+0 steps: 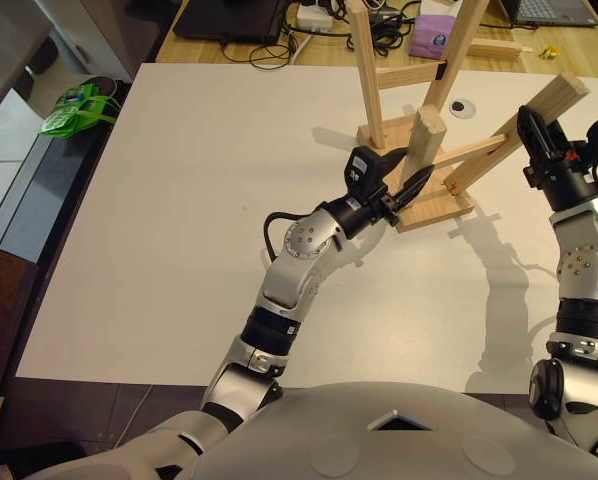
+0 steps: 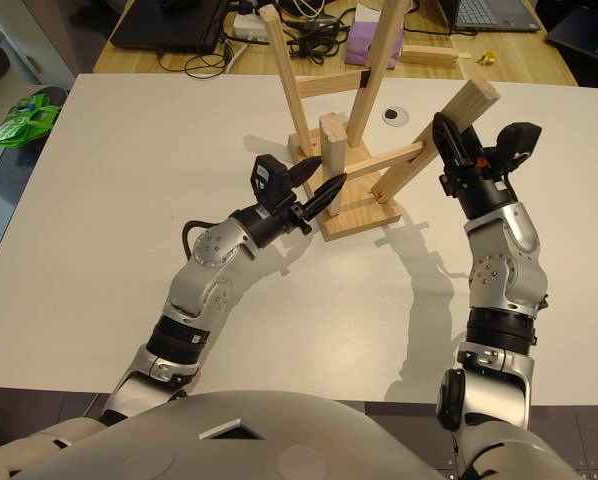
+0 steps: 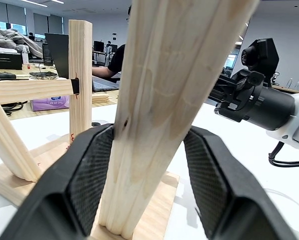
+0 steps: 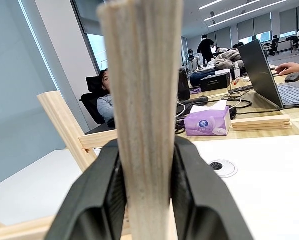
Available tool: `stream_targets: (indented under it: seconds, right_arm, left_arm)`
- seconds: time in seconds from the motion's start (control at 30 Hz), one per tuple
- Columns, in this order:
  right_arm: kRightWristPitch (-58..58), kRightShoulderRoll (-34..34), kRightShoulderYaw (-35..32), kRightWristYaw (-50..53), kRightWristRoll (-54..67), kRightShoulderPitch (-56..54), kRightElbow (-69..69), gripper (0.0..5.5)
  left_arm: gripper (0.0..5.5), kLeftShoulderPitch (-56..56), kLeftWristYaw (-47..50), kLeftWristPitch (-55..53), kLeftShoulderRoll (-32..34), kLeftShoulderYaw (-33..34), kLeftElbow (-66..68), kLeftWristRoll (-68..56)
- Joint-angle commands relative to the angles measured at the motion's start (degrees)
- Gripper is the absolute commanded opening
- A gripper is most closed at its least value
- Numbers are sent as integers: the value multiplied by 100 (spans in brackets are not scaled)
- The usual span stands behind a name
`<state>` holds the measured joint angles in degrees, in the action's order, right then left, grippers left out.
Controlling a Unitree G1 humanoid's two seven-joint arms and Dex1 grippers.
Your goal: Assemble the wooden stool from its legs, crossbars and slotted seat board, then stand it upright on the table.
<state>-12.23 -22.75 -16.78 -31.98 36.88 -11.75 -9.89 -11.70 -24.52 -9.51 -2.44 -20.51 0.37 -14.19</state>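
The wooden stool lies upside down, its seat board (image 1: pixel 434 212) flat on the white table (image 1: pixel 179 220). Two tall legs (image 1: pixel 369 70) rise from it, joined by a crossbar (image 1: pixel 409 75). My left gripper (image 1: pixel 407 180) is shut low on a shorter upright leg (image 1: pixel 426 135), whose wood stands between the pads (image 3: pixel 92 180). My right gripper (image 1: pixel 536 135) is shut high on a leaning leg (image 1: pixel 564 95), pads (image 4: pixel 114 195) pressed to both faces of it (image 4: pixel 144 100). A thin crossbar (image 1: pixel 474 150) links these two legs.
A round cable port (image 1: pixel 463 107) is set in the table behind the stool. Beyond the far edge a desk holds a laptop (image 1: pixel 229 18), cables, a purple tissue pack (image 1: pixel 434 35) and loose wood strips (image 1: pixel 494 47). A green bag (image 1: pixel 74 110) lies on the floor at left.
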Motion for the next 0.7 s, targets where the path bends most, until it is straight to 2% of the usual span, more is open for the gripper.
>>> stream_targets:
  seconds: [0.03, 0.37, 0.7]
  right_arm:
    - [-714, 49, -10, 189, -53, 305, -520, 101]
    - [-475, 23, 562, -175, -515, 282, -292, 100]
    - [-147, 37, 507, 227, -869, 154, -656, 100]
  left_arm:
    - [228, -17, -79, -114, -181, -203, 5, 59]
    - [225, -211, 167, -189, -229, -305, 510, 401]
    - [222, -278, 494, 104, -360, 103, 573, 256]
